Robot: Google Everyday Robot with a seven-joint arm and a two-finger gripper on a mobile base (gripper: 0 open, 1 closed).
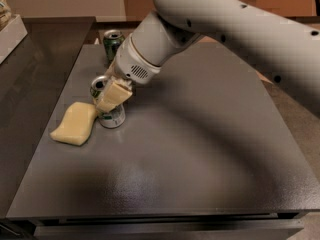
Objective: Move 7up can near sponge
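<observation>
The 7up can (113, 118), silver-white with green markings, stands on the dark table (200, 149) at the left, leaning slightly. Its base touches the right end of the pale yellow sponge (75, 124), which lies flat. My gripper (111, 97) reaches down from the upper right and is at the can, covering the can's upper body from the front. The can's open top (98, 85) shows just left of the gripper.
A darker all-green can (113, 43) stands at the table's far left edge, behind the gripper. A lower dark counter (35, 69) adjoins the table's left side, with a white box (11, 34) at its far end. The white arm (235, 29) spans the upper right.
</observation>
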